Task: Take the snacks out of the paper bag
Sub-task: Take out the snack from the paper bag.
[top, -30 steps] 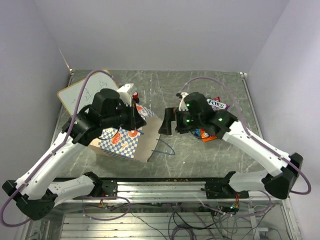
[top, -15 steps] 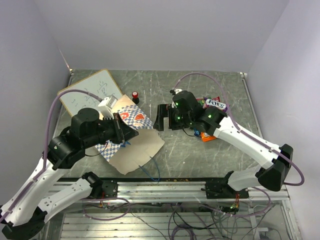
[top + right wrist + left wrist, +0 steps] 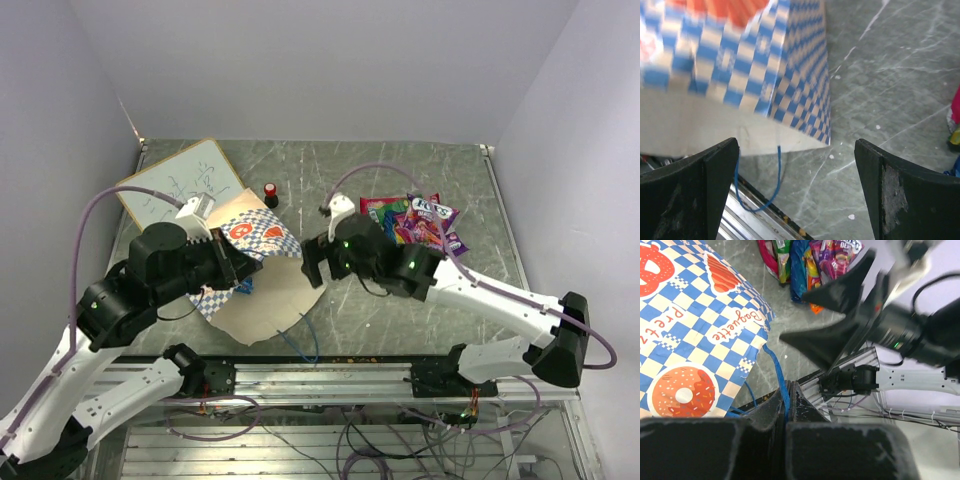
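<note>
Clamping the paper bag [image 3: 262,300] toward the table's [image 3: 330,170] near-left edge is the left gripper [image 3: 235,268]; the snacks [image 3: 415,220] are heaped toward the far-right corner. Left wrist: its fingers are pinched on the bag's blue cord handle [image 3: 776,367]. Right wrist: the right gripper [image 3: 796,150] is spread wide, holding nothing, just beside the bag.

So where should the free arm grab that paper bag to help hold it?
Probably the cream rim of the paper bag, approached from the right: that thin edge faces the open right end effector, while the left end effector pinches one blue cord handle.
</note>
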`<state>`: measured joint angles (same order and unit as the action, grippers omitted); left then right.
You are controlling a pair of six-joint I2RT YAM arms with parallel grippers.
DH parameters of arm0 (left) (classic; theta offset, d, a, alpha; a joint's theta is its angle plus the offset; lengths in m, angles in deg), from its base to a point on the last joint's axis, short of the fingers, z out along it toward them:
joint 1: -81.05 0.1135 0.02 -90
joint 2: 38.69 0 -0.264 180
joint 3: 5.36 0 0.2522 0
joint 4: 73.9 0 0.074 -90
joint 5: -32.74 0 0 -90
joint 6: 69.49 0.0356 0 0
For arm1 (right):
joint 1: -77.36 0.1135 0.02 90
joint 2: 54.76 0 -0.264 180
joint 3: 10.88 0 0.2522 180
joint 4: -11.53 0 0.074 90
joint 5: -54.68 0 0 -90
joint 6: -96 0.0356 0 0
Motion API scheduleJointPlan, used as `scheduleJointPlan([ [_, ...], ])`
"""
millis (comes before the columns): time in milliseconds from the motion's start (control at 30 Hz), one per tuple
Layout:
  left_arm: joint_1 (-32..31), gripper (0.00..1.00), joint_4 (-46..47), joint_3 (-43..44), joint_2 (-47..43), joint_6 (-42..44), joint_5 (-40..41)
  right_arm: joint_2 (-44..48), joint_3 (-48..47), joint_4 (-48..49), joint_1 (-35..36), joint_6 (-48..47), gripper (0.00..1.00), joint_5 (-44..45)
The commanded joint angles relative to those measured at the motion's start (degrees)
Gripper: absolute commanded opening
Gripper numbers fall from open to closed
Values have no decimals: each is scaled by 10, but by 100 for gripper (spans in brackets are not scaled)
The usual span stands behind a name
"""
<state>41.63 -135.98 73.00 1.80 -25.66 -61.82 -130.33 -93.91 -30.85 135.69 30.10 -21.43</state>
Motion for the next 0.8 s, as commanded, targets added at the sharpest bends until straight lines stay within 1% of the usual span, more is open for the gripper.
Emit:
scheduleJointPlan([
  [0, 3, 7, -28, 28, -12, -12, 54, 32, 67, 122, 47, -68, 100, 22],
  [133, 3, 7, -27, 11, -42, -26, 109, 63, 139, 210, 90, -57, 100, 42],
  [233, 3, 7, -11, -2, -55, -40, 123, 67, 179, 267, 135, -58, 100, 65],
  [300, 4, 7, -3, -5, -51, -46, 120, 45, 181, 266, 167, -37, 100, 123],
  [367, 3, 7, -7, 3, -40, -55, 121, 17, 167, 250, 204, -17, 100, 201],
  [433, 3, 7, -2, 10, -27, -54, 116, 5, 170, 268, 241, -26, 100, 254],
  [567, 3, 7, 2, 33, 11, -44, 107, -9, 211, 362, 261, -48, 97, 289],
  [633, 3, 7, -1, 48, 32, -34, 98, -11, 218, 372, 262, -42, 97, 306],
  [767, 3, 7, 19, 47, 52, -33, 86, -4, 235, 390, 261, -59, 96, 295],
])
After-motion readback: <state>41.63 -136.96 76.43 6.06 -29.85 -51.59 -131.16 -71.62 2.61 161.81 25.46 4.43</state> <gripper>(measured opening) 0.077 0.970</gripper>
